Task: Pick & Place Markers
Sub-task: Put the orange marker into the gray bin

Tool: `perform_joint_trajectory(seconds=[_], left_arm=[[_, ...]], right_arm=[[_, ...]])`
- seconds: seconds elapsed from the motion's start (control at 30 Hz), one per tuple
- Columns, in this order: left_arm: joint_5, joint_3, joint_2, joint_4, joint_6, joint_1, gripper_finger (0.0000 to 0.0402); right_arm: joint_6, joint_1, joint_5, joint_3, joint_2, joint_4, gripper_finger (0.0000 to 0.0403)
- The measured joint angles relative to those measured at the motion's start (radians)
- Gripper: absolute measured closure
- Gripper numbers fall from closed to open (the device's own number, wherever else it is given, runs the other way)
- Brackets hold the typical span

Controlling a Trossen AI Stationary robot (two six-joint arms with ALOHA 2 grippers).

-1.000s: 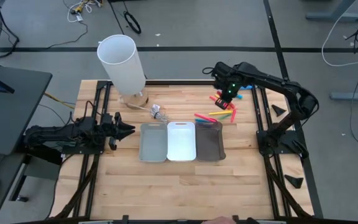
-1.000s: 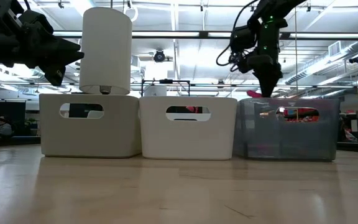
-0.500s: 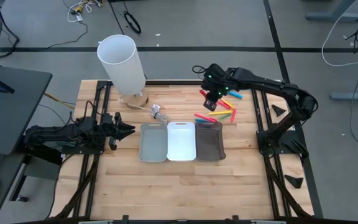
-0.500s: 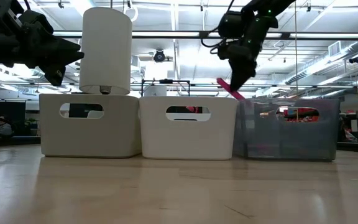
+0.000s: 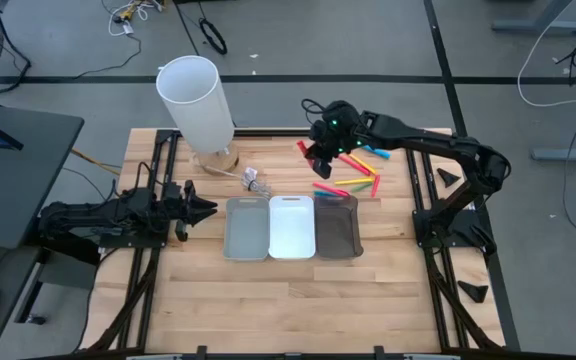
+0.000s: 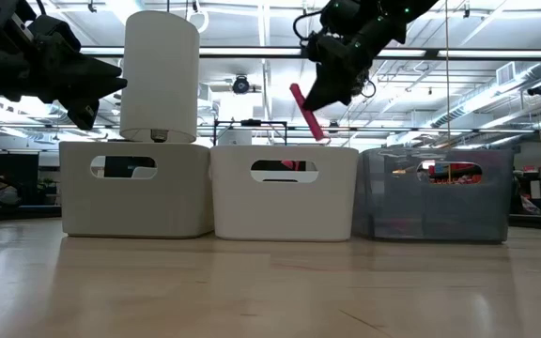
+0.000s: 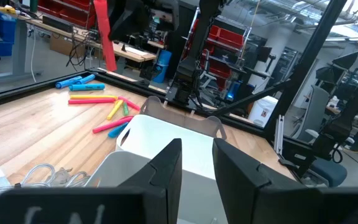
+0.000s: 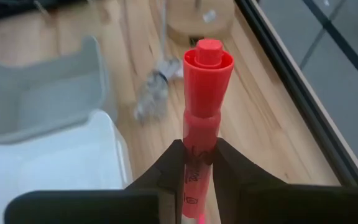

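Note:
My right gripper [image 5: 317, 157] hangs above the table's far middle part, shut on a red marker [image 6: 308, 113]. The marker's wider end [image 8: 208, 59] sticks out past the fingers. Several other markers [image 5: 353, 180] in pink, yellow, orange and blue lie flat on the wood beyond the trays. A grey tray [image 5: 246, 228], a white tray [image 5: 291, 227] and a dark see-through tray [image 5: 337, 226] stand side by side at the table's middle. At the left edge my left gripper [image 5: 206, 207] waits level, its fingers [image 7: 166, 168] a little apart with nothing between them. My right gripper pinches the marker's barrel [image 8: 199, 146] between its two fingers [image 8: 173, 163], away from the wider end. The fingers slant down from the table's right side. The marker is lifted clear of the table and sits tilted in the hold [image 6: 319, 131].
A tall white cylinder [image 5: 197, 100] stands on a wooden disc at the far left. A small crumpled wrapper with a wire [image 5: 253, 180] lies between it and the trays. Bare wood fills the table's near half.
My right gripper has carried the red marker up and toward the table's left edge, away from the loose markers. It has tipped from pointing almost straight down to a slant, and the marker now stands tilted, higher above the trays.

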Motion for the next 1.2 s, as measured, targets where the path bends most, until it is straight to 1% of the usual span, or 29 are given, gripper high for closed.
perform_joint_trajectory(seconds=[0.27, 0.43, 0.67, 1.07, 1.2], left_arm=[[0.000, 0.000, 0.000, 0.000, 0.000, 0.000, 0.0305], [0.000, 0.000, 0.000, 0.000, 0.000, 0.000, 0.0305], [0.000, 0.000, 0.000, 0.000, 0.000, 0.000, 0.0305], [0.000, 0.000, 0.000, 0.000, 0.000, 0.000, 0.0305], [0.000, 0.000, 0.000, 0.000, 0.000, 0.000, 0.0305]], right_arm=[[0.004, 0.045, -0.010, 0.000, 0.000, 0.150, 0.0346], [0.083, 0.081, -0.013, 0.000, 0.000, 0.270, 0.0346], [0.159, 0.154, -0.012, 0.000, -0.001, 0.382, 0.0346], [0.160, 0.276, -0.005, 0.000, -0.100, 0.379, 0.0346], [0.188, 0.306, 0.036, 0.000, -0.145, 0.352, 0.0346]])
